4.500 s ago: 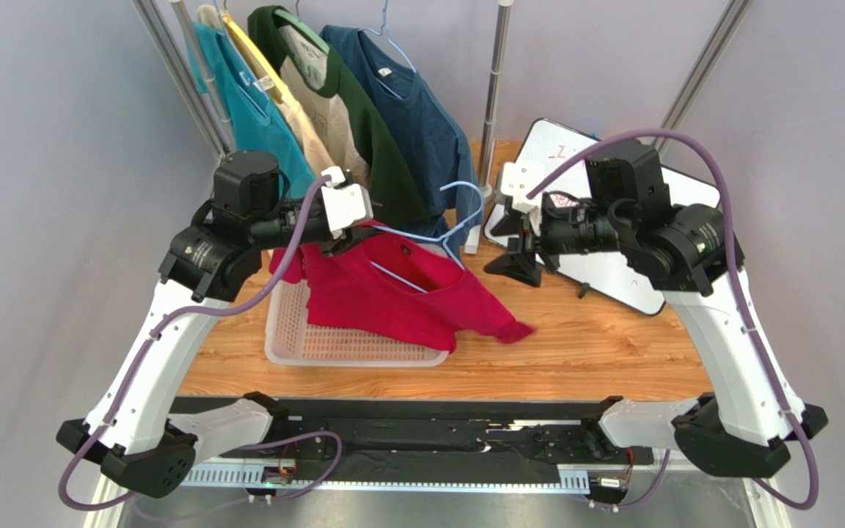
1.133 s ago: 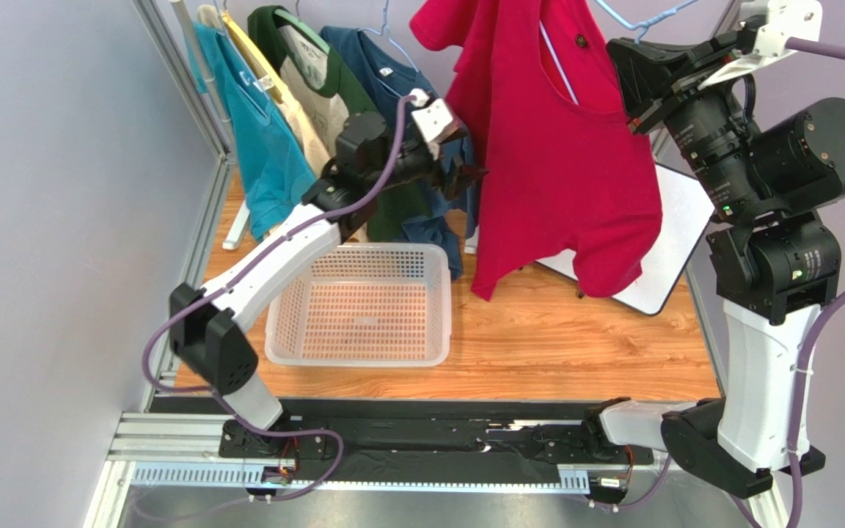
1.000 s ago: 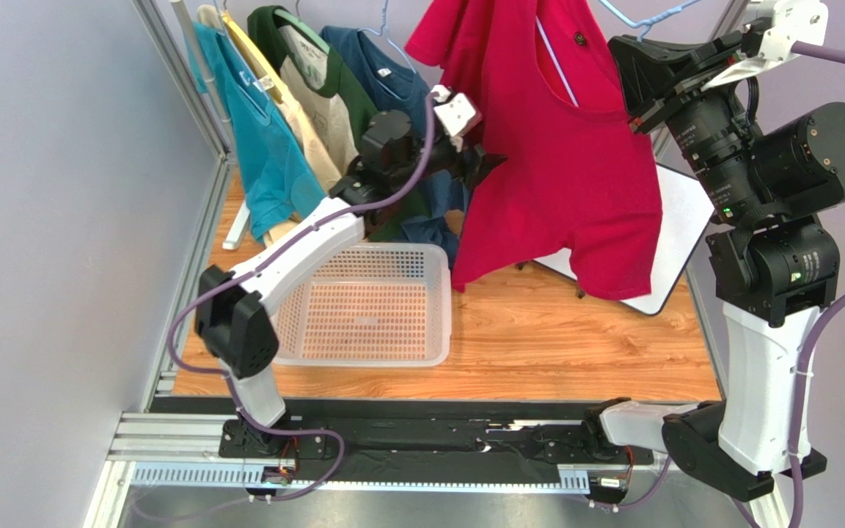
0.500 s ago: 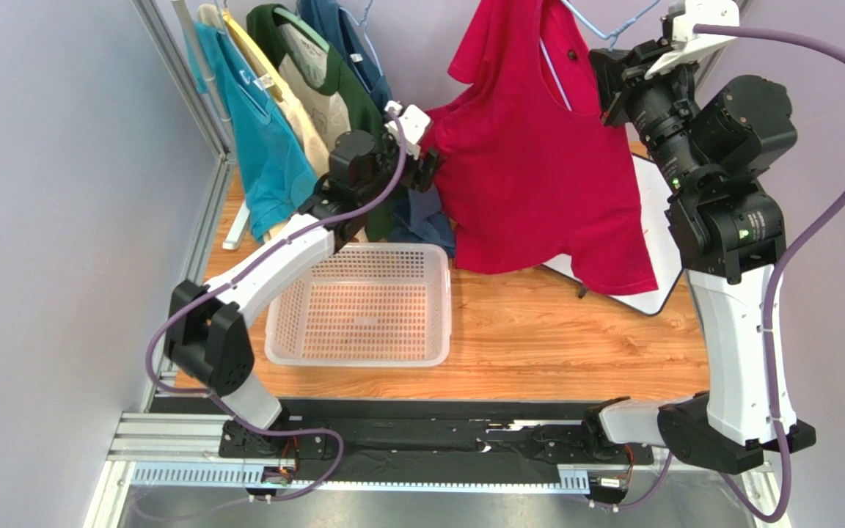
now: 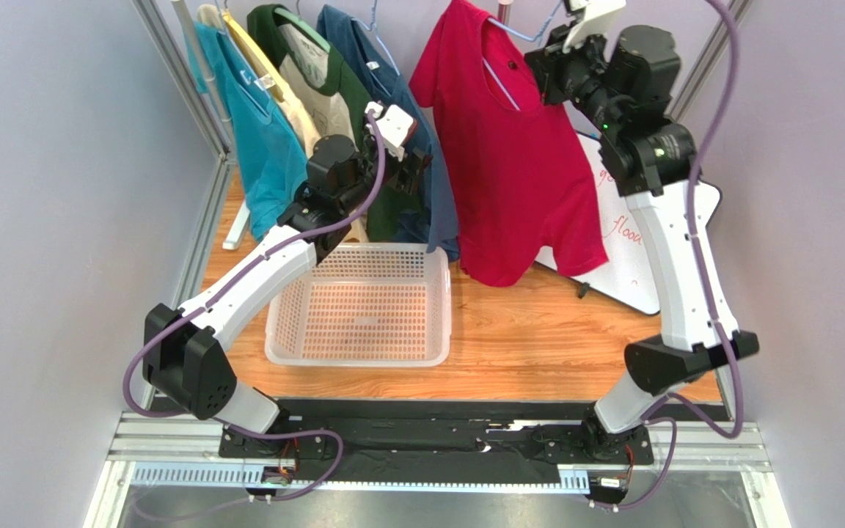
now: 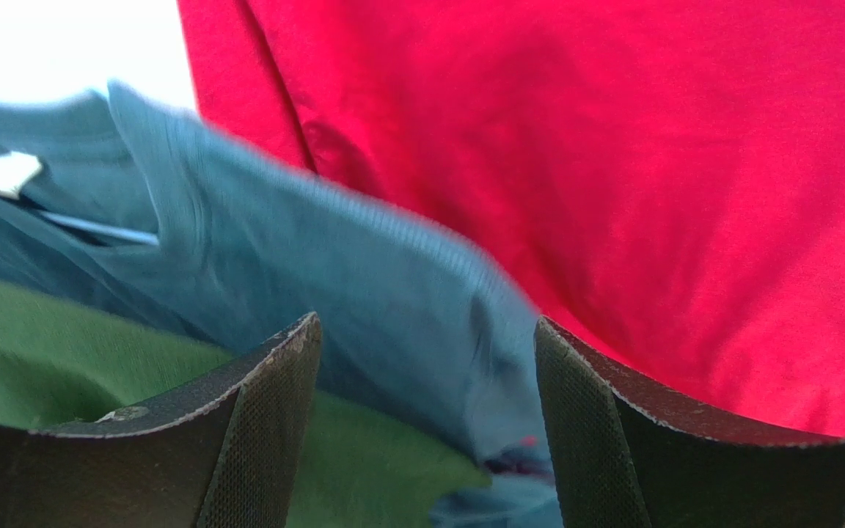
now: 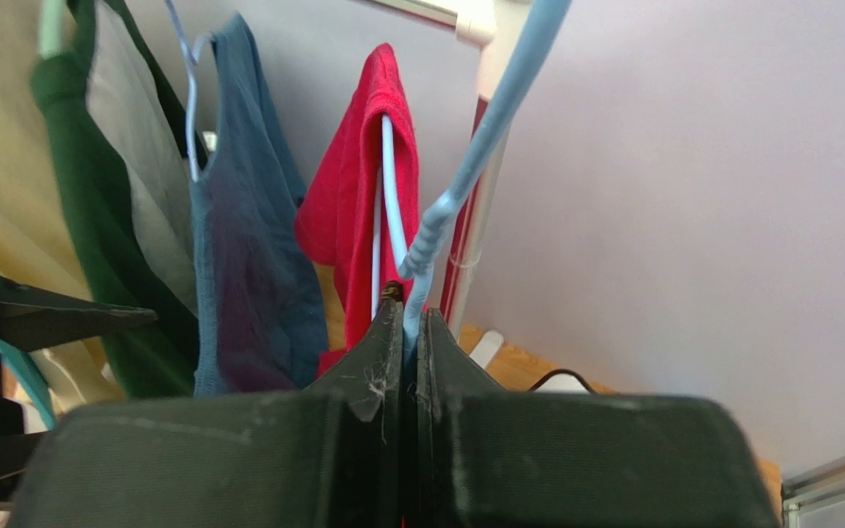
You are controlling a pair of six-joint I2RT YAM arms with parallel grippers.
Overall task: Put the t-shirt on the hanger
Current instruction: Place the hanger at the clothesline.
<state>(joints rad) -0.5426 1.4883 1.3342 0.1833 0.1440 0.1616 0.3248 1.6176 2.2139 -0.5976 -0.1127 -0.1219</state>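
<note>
The red t-shirt (image 5: pixel 515 165) hangs full length on the light-blue hanger (image 5: pixel 528 33), high at the back of the table. My right gripper (image 5: pixel 554 50) is shut on the hanger's wire just below the hook. In the right wrist view the hanger (image 7: pixel 482 143) rises from between the pressed jaws of the right gripper (image 7: pixel 410 319), with the t-shirt (image 7: pixel 355 209) draped behind it. My left gripper (image 5: pixel 421 165) is open beside the t-shirt's left edge. In its wrist view the left gripper (image 6: pixel 427 325) holds nothing; the t-shirt (image 6: pixel 614 165) fills the upper right.
A navy shirt (image 5: pixel 443 209), a green-and-cream shirt (image 5: pixel 284 44) and a teal shirt (image 5: pixel 256 143) hang on the rack at back left. The navy shirt (image 6: pixel 372 275) lies just beyond my left fingers. A white basket (image 5: pixel 355 358) stands below. A whiteboard (image 5: pixel 625 242) lies at right.
The right arm has carried the hanger and t-shirt left and back, towards the hung shirts. The left gripper has drawn back left, and the t-shirt now hangs straight.
</note>
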